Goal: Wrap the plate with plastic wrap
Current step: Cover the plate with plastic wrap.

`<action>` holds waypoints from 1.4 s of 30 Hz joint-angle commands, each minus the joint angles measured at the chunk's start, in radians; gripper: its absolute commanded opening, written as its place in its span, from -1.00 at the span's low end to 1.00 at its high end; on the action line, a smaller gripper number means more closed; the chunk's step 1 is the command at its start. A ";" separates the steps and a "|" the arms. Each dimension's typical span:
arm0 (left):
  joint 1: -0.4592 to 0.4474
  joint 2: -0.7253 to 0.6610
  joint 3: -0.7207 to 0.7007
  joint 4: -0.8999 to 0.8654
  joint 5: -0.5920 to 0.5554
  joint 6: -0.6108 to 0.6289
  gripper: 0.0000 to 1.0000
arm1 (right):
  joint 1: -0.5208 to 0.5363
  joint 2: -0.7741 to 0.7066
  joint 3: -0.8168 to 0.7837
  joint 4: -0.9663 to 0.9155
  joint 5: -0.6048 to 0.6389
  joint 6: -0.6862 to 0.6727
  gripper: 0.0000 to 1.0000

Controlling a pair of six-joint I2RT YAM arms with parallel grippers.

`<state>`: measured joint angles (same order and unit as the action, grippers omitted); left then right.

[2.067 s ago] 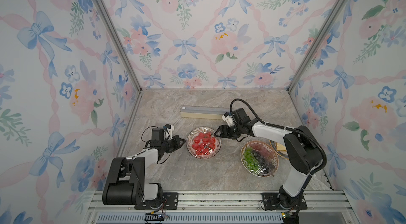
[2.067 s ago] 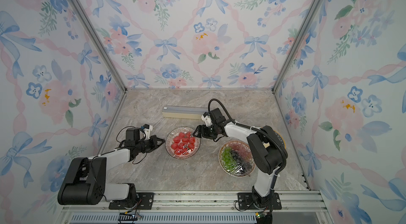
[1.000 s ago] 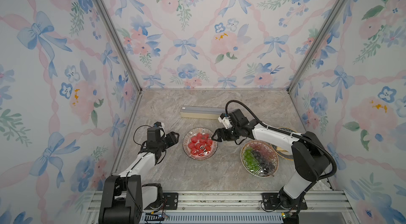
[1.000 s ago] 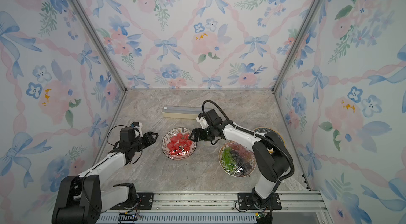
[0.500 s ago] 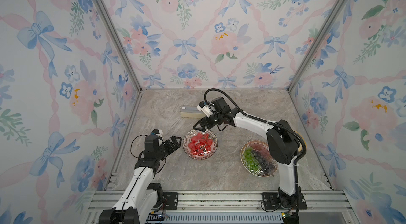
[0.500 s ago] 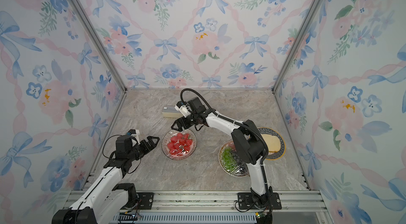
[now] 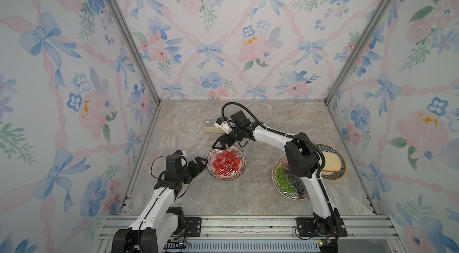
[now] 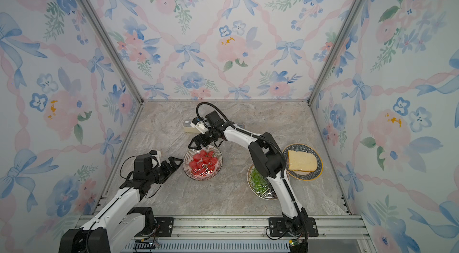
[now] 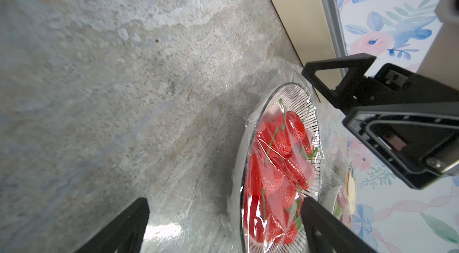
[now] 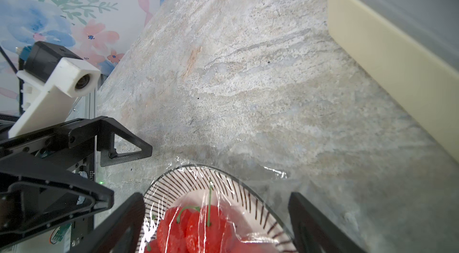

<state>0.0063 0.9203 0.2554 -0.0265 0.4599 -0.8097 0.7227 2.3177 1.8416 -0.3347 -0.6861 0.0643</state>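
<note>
1. Jaws of the left gripper (image 7: 201, 162) are standing wide apart (nothing between them), just beside the near-left rim of the plate (image 7: 243, 165).
2. Right gripper (image 7: 219, 145) is hovering wide open and empty over the plate's far edge.
3. Plastic wrap (image 9: 280, 155) is lying crinkled over the strawberries (image 7: 224, 163) and the plate.

The grey-beige marbled table (image 7: 248, 197) carries a striped plate of strawberries (image 7: 224, 177) near its middle, with plastic wrap (image 9: 196, 214) spilling from it onto the surface. To the right sit a grape plate (image 7: 274, 177) and a bread plate (image 7: 342, 162). A long cream wrap box (image 7: 210, 127) lies behind.
</note>
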 commanded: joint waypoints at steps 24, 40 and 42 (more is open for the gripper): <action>-0.061 0.046 -0.007 -0.012 0.026 -0.005 0.96 | -0.041 0.034 -0.053 -0.154 -0.016 0.057 0.83; -0.110 0.133 0.028 0.025 0.170 -0.012 0.96 | -0.059 -0.219 -0.416 0.182 -0.027 0.321 0.81; -0.116 0.153 0.028 0.026 0.172 -0.024 0.96 | -0.075 -0.276 -0.426 0.085 0.169 0.263 0.85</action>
<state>-0.0998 1.0481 0.2710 0.0097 0.5877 -0.8169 0.6731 2.1353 1.4345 -0.1993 -0.7181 0.3325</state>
